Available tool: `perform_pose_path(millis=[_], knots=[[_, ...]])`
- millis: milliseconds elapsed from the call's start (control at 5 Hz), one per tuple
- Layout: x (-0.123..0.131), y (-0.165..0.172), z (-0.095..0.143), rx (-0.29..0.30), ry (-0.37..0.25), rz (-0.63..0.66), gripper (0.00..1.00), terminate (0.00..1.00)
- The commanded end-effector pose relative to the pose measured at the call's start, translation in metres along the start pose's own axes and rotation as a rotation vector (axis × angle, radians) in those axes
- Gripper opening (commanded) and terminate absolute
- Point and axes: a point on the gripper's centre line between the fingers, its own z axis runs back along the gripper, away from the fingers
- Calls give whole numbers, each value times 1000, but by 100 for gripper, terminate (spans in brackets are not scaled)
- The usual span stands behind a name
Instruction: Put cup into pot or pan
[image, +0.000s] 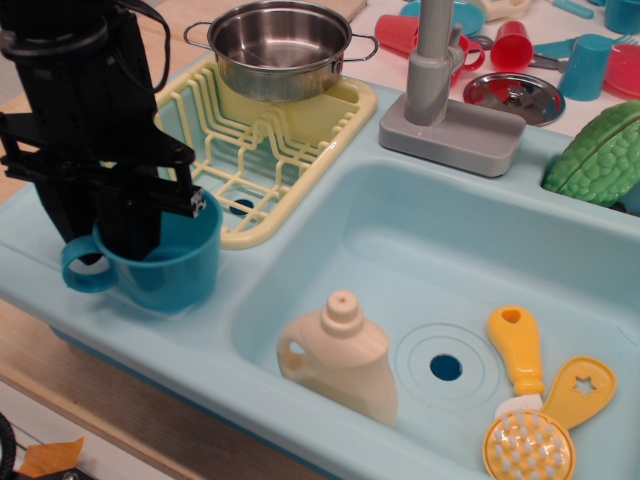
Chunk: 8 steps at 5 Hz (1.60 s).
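Note:
The blue cup (175, 265), a wide mug with a loop handle on its left, stands on the sink's left ledge. My black gripper (95, 235) comes down from above. One finger is inside the cup and the other is outside by the handle, closed on the cup's left wall. The shiny steel pot (280, 45) sits empty at the far end of the yellow dish rack (300, 150), behind and to the right of the cup.
The light-blue sink basin (420, 250) holds a cream bottle (345, 355) and a yellow brush (520, 400). A grey faucet (435, 70) stands right of the pot. A steel lid (513, 95), red cups (510, 45), a small light-blue cup (585, 65) and a green object (600, 150) are at the back right.

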Motion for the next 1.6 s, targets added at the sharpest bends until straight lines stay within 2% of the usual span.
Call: perform_pose_path(millis=[0, 200, 400, 600, 800, 1000, 1400], knots=[[26, -5, 23, 1, -107, -41, 0, 0], [48, -15, 43, 15, -169, -75, 0, 0], [82, -25, 64, -3, -241, -77, 0, 0], [125, -29, 78, 14, -244, -21, 0, 0], [153, -24, 92, 14, -286, -3, 0, 0], [180, -15, 96, -1, -260, -9, 0, 0], [205, 16, 77, -10, -185, 18, 0, 0]])
